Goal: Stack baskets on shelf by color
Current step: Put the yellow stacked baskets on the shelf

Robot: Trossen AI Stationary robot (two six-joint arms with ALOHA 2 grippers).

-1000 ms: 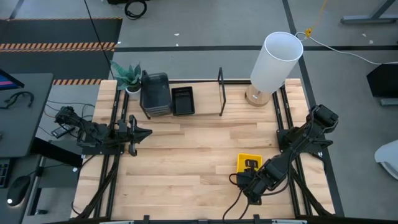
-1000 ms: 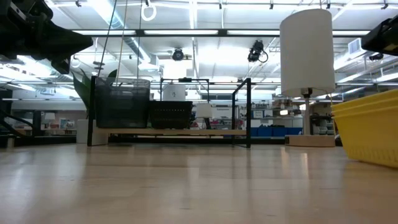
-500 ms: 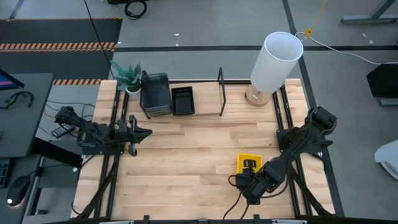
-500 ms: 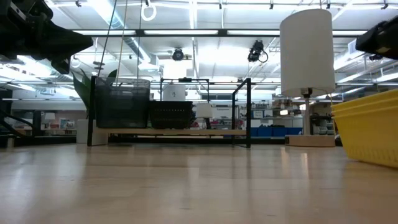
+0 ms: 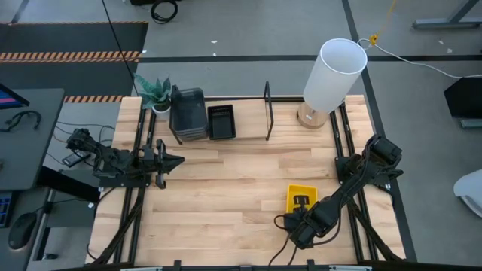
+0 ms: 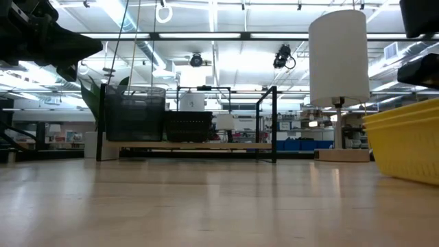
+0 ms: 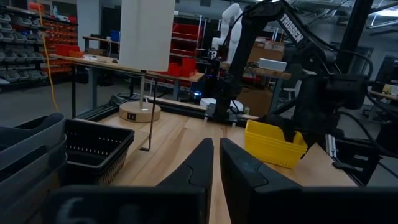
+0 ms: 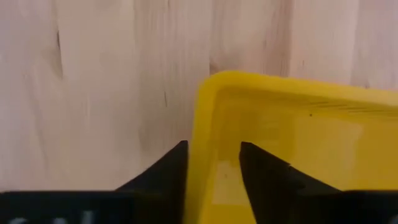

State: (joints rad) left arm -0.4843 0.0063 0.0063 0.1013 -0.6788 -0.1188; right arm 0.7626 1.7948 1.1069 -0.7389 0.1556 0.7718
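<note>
A yellow basket (image 5: pixel 296 193) rests flat on the table at the near right, also seen in the low view (image 6: pixel 405 144). My right gripper (image 8: pixel 213 144) points down over it, open, one finger on each side of a wall close to a corner. On the shelf (image 5: pixel 248 124) at the far side stand a stack of grey baskets (image 5: pixel 187 113) and a black basket (image 5: pixel 221 122). My left gripper (image 7: pixel 215 155) waits level at the table's left, shut and holding nothing. My right gripper comes from above and straddles the yellow basket's wall (image 8: pixel 202 124) beside a rounded corner, one finger (image 8: pixel 261 165) inside the basket and one outside. Whether the fingers touch the wall I cannot tell. The basket sits flat on the table.
A tall white cylinder (image 5: pixel 333 74) on a round wooden base stands at the far right, and a small potted plant (image 5: pixel 154 92) at the far left by the shelf. The shelf's black end loop (image 5: pixel 267 111) rises right of the black basket. Bare wood lies between shelf and yellow basket.
My right gripper has come down onto the yellow basket, its arm dropping lower over the table's near right. The basket stays on the table.
</note>
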